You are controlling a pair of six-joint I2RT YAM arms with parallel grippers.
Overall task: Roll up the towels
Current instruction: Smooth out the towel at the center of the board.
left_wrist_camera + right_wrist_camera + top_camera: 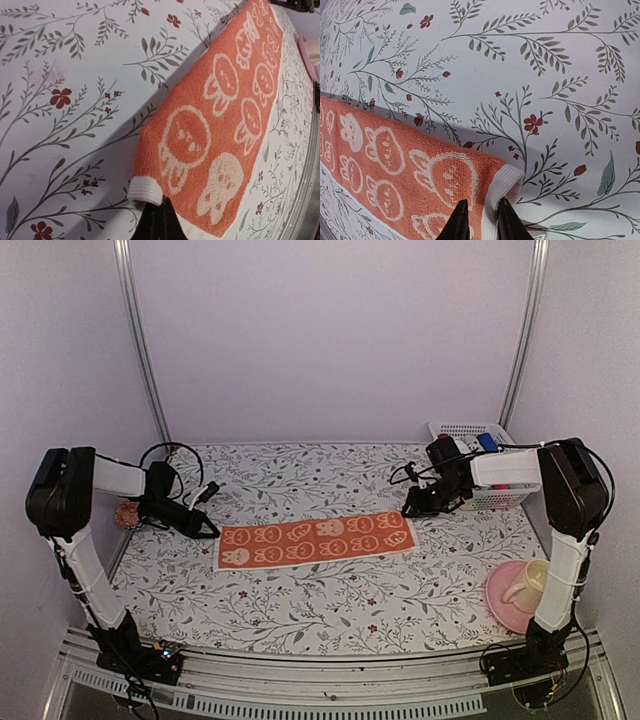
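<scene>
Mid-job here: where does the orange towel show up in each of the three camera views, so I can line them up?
Top external: the orange towel lies flat mid-table, stretched between the left gripper and right gripper.
Left wrist: it fills the centre and right, its white-hemmed corner at the fingertips at bottom centre.
Right wrist: it covers the lower left, its white hem between the fingertips at the bottom.
Shared landmark: the floral tablecloth under the towel.

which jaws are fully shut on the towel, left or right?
The left gripper: its jaws are pinched together on the orange towel's white-hemmed corner. The right gripper still shows a gap around its corner.
</scene>
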